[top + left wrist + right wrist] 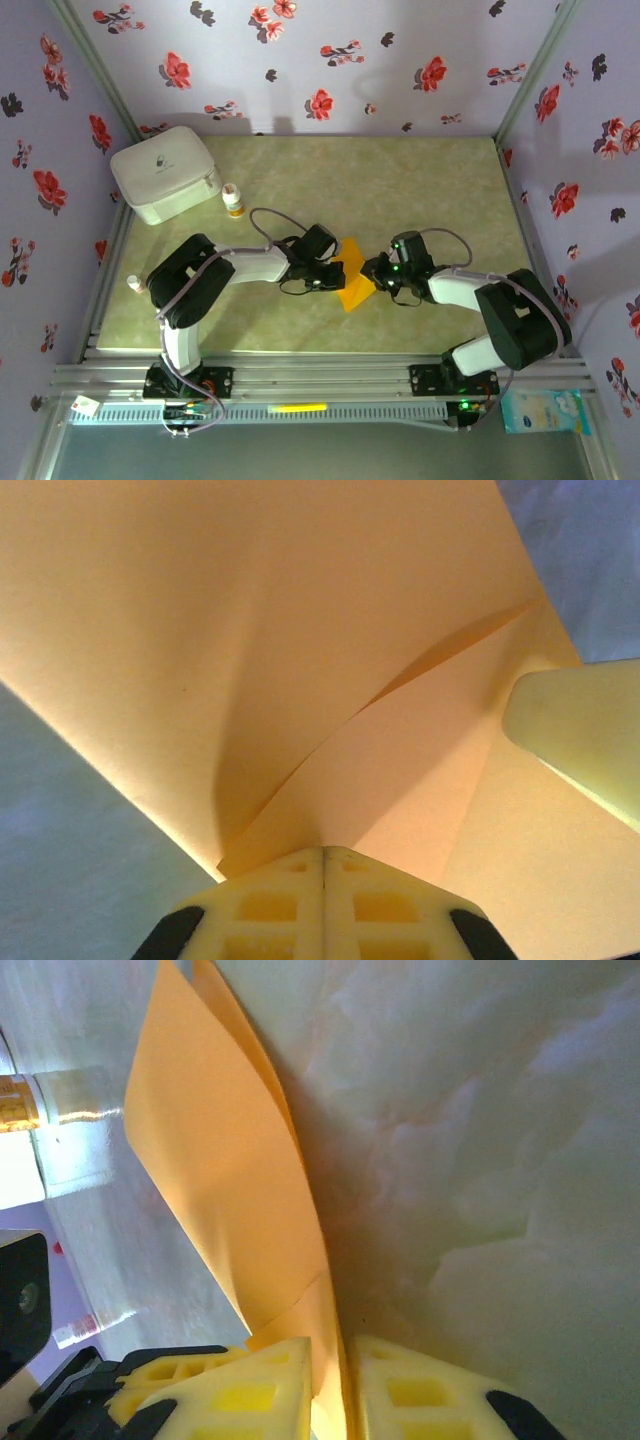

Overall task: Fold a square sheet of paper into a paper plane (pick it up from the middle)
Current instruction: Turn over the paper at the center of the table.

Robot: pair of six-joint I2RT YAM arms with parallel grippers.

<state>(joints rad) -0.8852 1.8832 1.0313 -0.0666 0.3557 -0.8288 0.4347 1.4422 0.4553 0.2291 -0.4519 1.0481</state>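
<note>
place: robot test booth | cues: floral-papered walls; aluminium frame rail; bolted-down arms

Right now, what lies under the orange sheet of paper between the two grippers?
Marbled tabletop shows around the orange sheet of paper, held by the left gripper and right gripper. The patch directly beneath it is covered.

paper between left pincer, right pincer; bottle right of box
</note>
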